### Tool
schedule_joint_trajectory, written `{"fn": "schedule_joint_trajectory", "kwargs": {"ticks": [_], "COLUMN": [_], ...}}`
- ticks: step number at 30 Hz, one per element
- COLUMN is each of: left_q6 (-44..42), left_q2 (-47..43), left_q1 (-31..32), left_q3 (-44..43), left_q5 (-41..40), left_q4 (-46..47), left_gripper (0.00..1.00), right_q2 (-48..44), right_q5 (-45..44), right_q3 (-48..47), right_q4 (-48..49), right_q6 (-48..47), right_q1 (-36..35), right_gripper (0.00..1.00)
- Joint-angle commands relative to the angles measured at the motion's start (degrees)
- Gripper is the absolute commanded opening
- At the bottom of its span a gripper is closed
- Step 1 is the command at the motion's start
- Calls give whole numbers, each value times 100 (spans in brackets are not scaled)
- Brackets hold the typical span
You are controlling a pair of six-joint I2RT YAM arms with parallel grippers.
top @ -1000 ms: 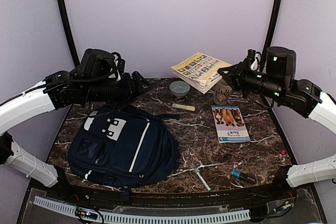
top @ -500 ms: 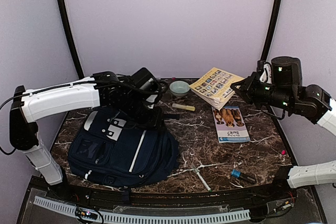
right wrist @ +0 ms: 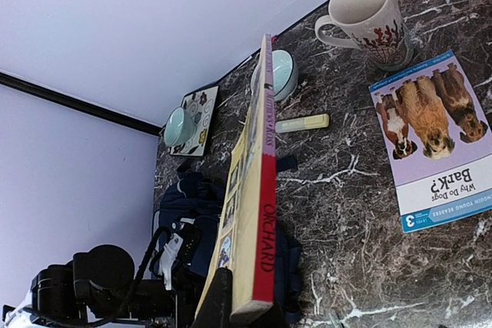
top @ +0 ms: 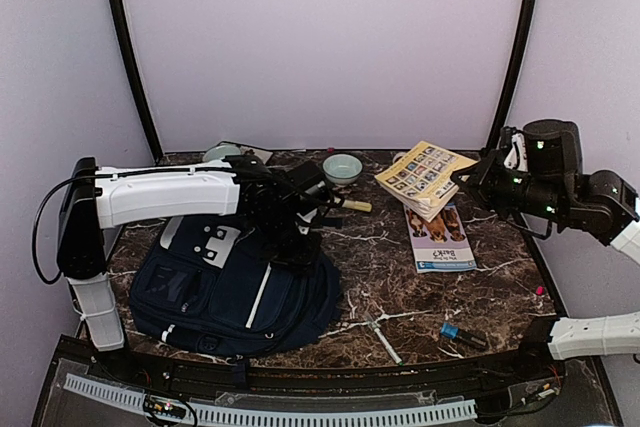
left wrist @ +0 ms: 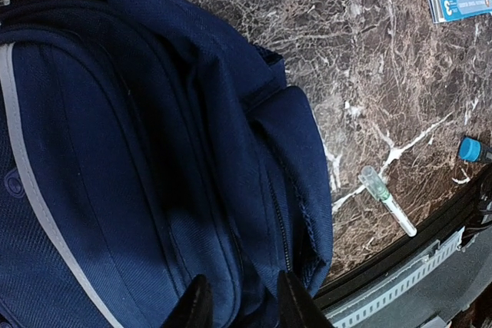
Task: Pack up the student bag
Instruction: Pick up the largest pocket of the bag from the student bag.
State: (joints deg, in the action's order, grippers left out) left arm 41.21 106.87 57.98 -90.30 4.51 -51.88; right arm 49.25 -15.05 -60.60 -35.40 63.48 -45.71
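The student bag point(top: 215, 292), a large navy blue fabric backpack with thin white stripes and a white square patch near its top, lies flat on the left half of the dark brown, white-veined marble table point(top: 400, 287), its top towards the back wall. The left gripper point(left wrist: 244, 305) is down on the bag's right-hand side beside a zip seam. Its two black fingers point(left wrist: 196, 305) stand close together with a ridge of navy fabric between them, and I cannot tell whether they actually pinch it. Just off the bag's lower right edge lies a clear plastic pen-like stick with a pale green end point(left wrist: 387, 200), and further right a dark marker with a bright blue cap point(top: 462, 333). Behind the bag, near the back edge, are a pale green ceramic bowl point(top: 342, 168) and a short pale yellow stick point(top: 350, 205) lying flat in front of it. In the back left corner a small teal cup point(right wrist: 178, 126) rests on a flat picture card. On the right side a thin purple-and-blue booklet with three dogs on its cover point(top: 440, 237) lies flat, and beyond it stands a white mug with a red pattern point(right wrist: 367, 17). The right gripper point(right wrist: 240, 306) is clamped on a yellow picture-grid book with a red spine point(top: 425, 175), holding it above the table.
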Motion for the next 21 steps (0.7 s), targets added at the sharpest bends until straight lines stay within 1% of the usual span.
{"fn": "schedule_joint_trajectory", "kwargs": {"ticks": [1,10,15,21], "left_q6": [99,248,396,503], "left_q2": [-21,191,311,330], "left_q1": [-3,-5,-5,-6], "left_q3": [-128,-127,-67,84], "left_q5": [130,226,157,416], "left_q4": [-147,-96,-219,124], "left_gripper": [31,31,25,22], "right_q2": [10,-45,-123,-416], "right_q5": [-48,-58,-98,-181], "right_q3": [-28,15,13,222], "right_q4": [105,7,-136,-248], "right_q6": [-19,-37,-53,76], "right_q1": [27,31,30,32], "right_gripper": [0,0,0,0]}}
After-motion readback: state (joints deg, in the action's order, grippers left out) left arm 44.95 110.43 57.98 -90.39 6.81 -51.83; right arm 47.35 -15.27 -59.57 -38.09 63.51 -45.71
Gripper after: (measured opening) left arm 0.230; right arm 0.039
